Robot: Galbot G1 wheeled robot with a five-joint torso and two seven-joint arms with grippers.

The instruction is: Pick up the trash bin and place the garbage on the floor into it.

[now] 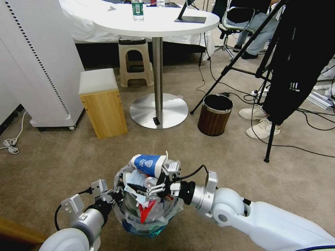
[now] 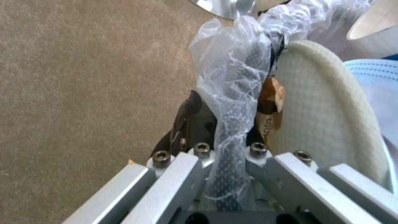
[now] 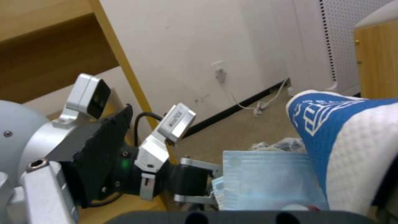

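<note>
Right claw around ribbed paper cup

A round white pedestal table with a chrome disc base is seen on beige carpet. A light wooden box stool is placed beside it; a brown wood-grain bin with a metal rim is set near a black tripod.

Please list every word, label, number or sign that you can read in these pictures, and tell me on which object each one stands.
No text can be read with certainty.
Blue-white paper cup, above the trash bin: white printed pattern, too blurred to read.
Brown object inside the bin: dark letters, perhaps "SS", unclear.
Bottle on the round table: green label, too small.
Dark hanging garment: small white mark, unreadable.
</note>
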